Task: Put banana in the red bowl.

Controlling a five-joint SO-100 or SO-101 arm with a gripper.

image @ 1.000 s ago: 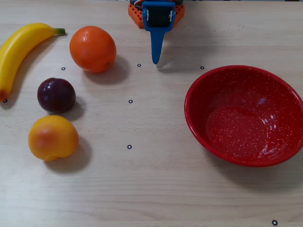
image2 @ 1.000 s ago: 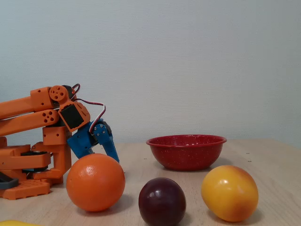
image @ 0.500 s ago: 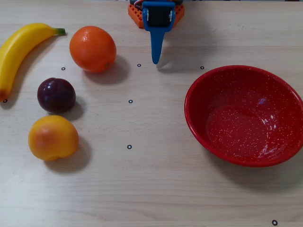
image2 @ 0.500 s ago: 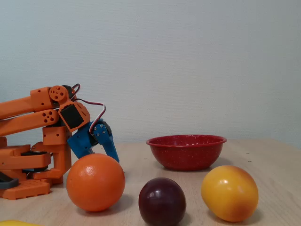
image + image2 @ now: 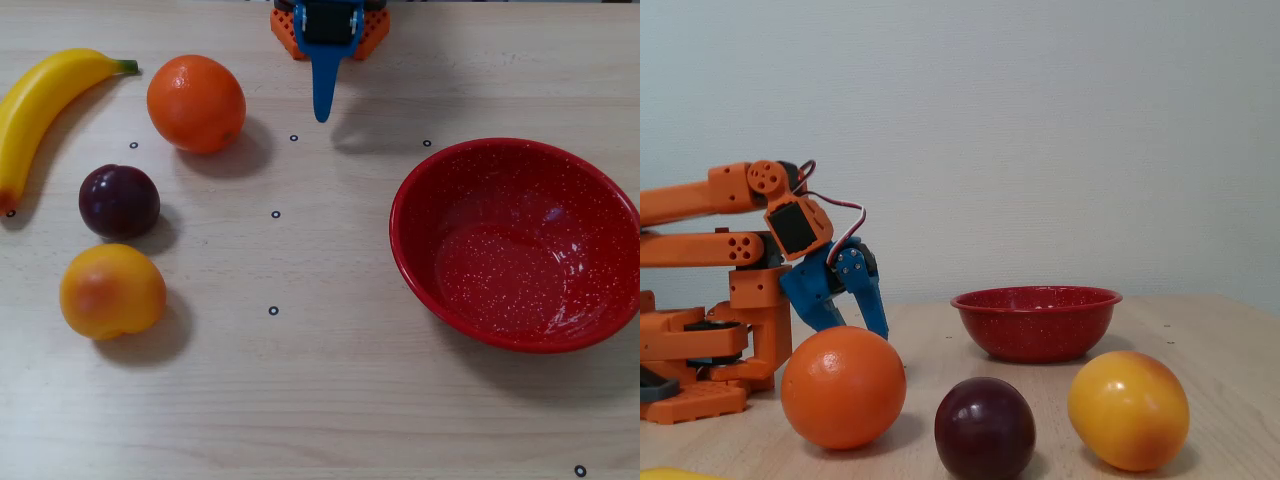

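The yellow banana (image 5: 42,100) lies at the far left of the table in the overhead view, green stem toward the top. Only a sliver of it (image 5: 668,474) shows at the bottom left of the fixed view. The red speckled bowl (image 5: 410,235) stands empty at the right, and it also shows in the fixed view (image 5: 1035,325). My blue gripper (image 5: 322,112) sits folded back at the arm's base at the top middle, far from both. Its jaws look partly open and empty. In the fixed view the gripper (image 5: 878,325) hangs just above the table behind the orange.
An orange (image 5: 196,103) lies between the banana and the gripper. A dark plum (image 5: 119,201) and a yellow-orange fruit (image 5: 112,291) lie below it on the left. The orange arm base (image 5: 700,350) is at the left of the fixed view.
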